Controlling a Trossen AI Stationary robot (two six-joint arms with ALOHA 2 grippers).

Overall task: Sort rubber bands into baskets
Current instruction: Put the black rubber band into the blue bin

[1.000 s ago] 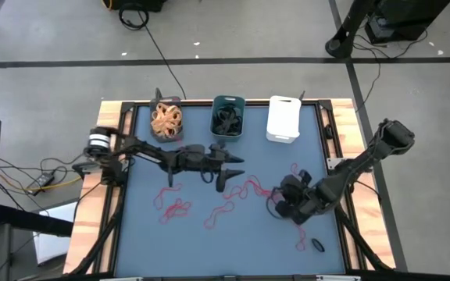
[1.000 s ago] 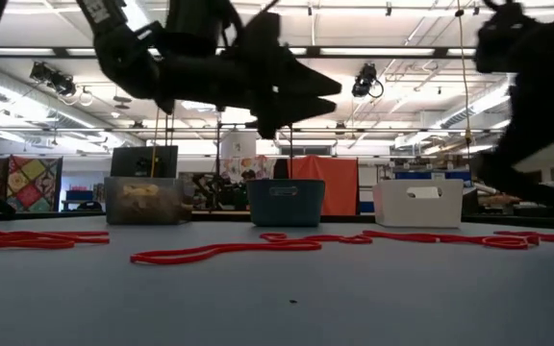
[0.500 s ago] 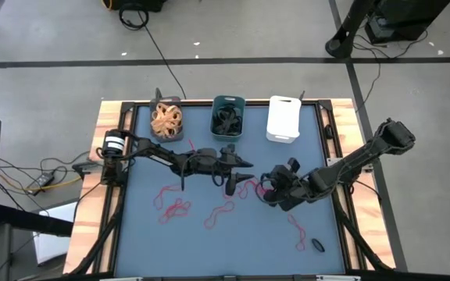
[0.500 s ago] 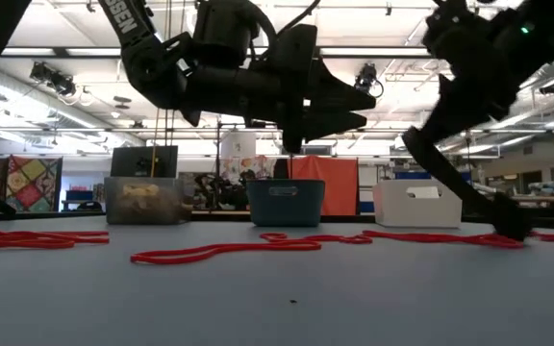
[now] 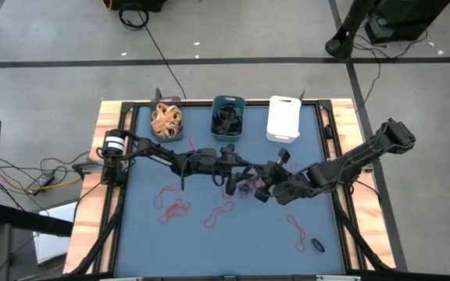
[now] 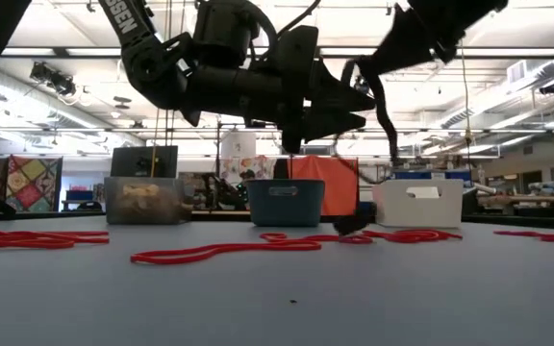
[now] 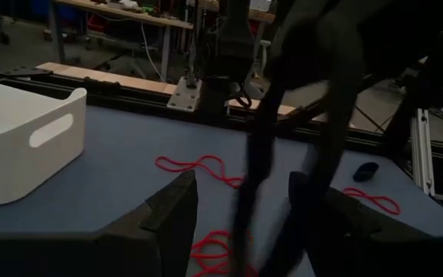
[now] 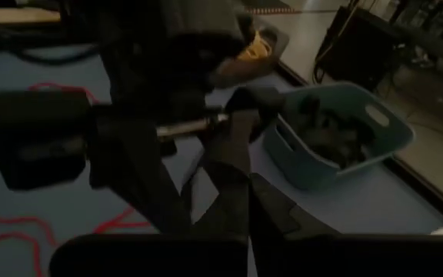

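The thing to watch is what looks like a thin black rubber band [image 7: 254, 161] dangling in a long loop from the right end effector [image 5: 261, 186], which is pinched shut. I can't make out the actual pinch point, so treat the hold as shaky.

That loop hangs right in front of the left end effector [image 5: 239, 175], whose fingers are spread apart with nothing in them. The two end effectors are practically nose to nose above the middle of the blue table [image 5: 139, 234]. If you swing either one carelessly, you'll knock them together or hook the band on a left finger. It could then stretch, slip out and ping off somewhere.

Just below them lie thin red rubber bands [image 5: 223, 211]. The loop's low end seems to be near the table, so it could drag a red one along.

The teal-blue plastic basket [image 5: 228, 99] with dark bands in it is beyond both end effectors. It sits between the dark grey basket [image 5: 166, 102] of tan bands and the white basket [image 5: 283, 100]. A swinging loop could drop short of it or land in a neighbour.
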